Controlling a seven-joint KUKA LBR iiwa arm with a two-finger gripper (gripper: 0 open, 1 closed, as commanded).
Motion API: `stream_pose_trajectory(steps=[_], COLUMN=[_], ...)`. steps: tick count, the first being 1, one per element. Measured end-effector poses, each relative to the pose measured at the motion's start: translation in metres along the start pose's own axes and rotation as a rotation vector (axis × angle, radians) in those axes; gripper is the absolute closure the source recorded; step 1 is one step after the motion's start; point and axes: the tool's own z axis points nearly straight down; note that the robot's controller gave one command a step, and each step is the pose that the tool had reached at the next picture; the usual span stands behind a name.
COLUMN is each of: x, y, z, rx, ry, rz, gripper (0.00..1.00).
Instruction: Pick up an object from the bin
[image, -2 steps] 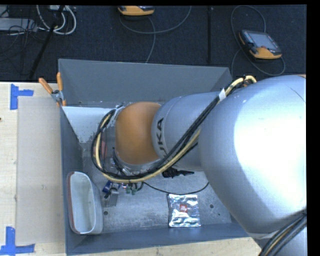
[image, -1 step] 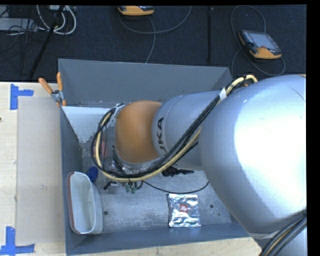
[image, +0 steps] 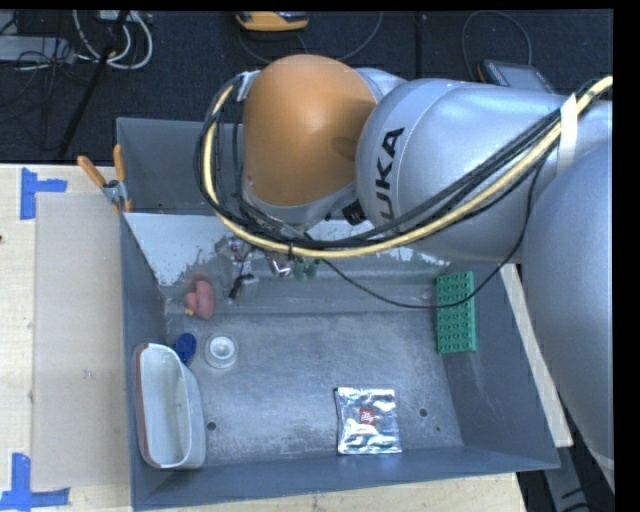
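From above we see the arm (image: 450, 170), orange cover (image: 300, 130) foremost, reaching in from the right with its gripper (image: 243, 270) low at the back of the bin (image: 300, 475). It is just right of a pink lump (image: 203, 297) at the foot of the back wall, and we cannot tell whether the claw is wide or narrow. A blue cap (image: 185, 347), a white cap (image: 221, 351) and a white dish (image: 165, 405) lie front left, a foil packet (image: 368, 420) front centre and a green brick (image: 456, 312) at the right wall.

Black letters "UKA" on silver arm housing (image: 400, 175), running bottom to top. Red print on foil packet (image: 368, 420) too small to read.
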Motion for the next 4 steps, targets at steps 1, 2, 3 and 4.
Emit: stream_pose_trajectory(steps=[1, 2, 3, 4], x=[0.001, 0.034, 0.031, 0.021], y=[0.0, 0.041, 0.039, 0.042], z=[0.003, 0.174, 0.169, -0.004], rx=[0.0, 0.002, 0.002, -0.001], ry=[0.007, 0.018, 0.009, 0.0], rz=[0.002, 0.05, 0.054, 0.039], gripper=[0.0, 0.0, 1.0, 1.0])
